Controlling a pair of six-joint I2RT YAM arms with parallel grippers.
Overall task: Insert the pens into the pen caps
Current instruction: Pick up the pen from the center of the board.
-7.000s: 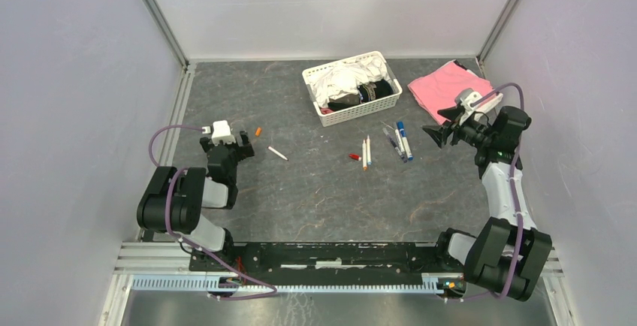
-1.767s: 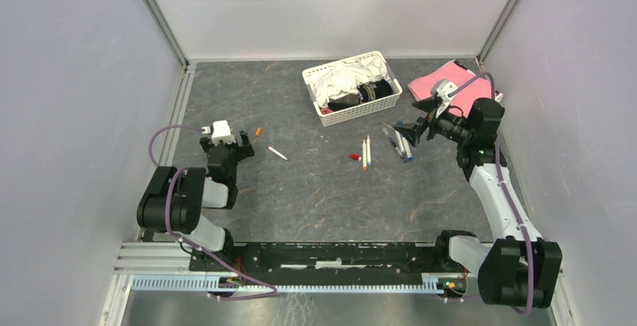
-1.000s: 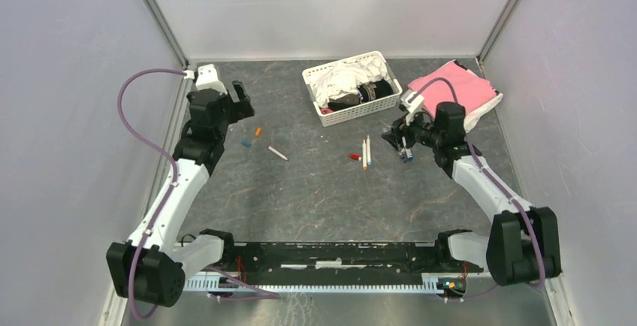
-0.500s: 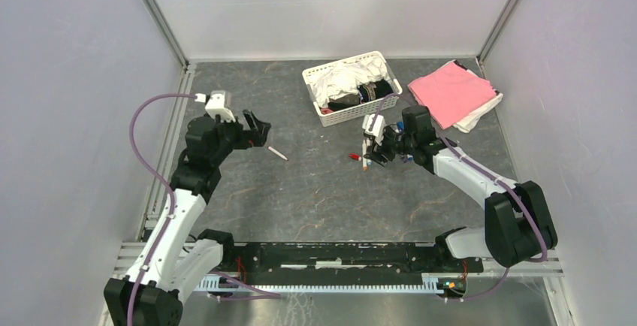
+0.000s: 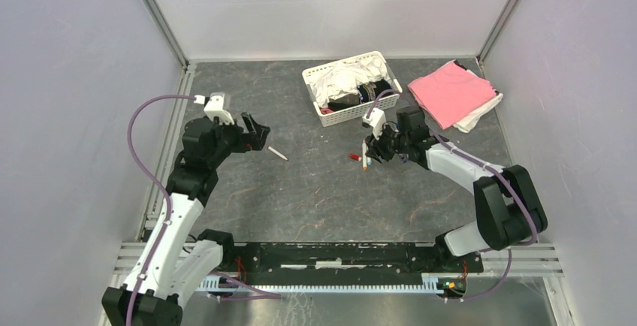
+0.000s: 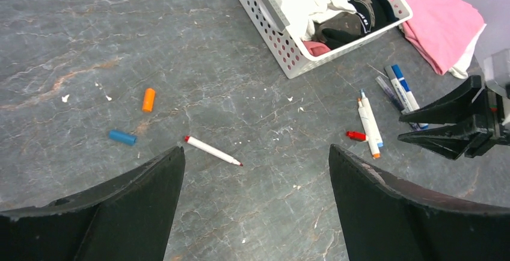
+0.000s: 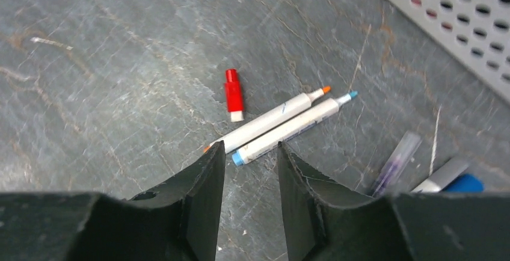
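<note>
Two white pens, one orange-tipped and one blue-tipped, lie side by side with a red pen cap next to them. My right gripper hovers just short of their near ends; its jaws are narrowed with a gap and hold nothing. A blue-capped pen and a dark pen lie further right. A red-ended white pen, an orange cap and a blue cap lie below my left gripper, which is wide open and empty above the table.
A white perforated basket full of cloths stands at the back centre. A folded pink cloth lies at the back right. Aluminium frame rails run along the table's left and right edges.
The right gripper has moved left from the blue pens to the two white pens and narrowed its jaws. The left gripper has risen and turned above the caps.
</note>
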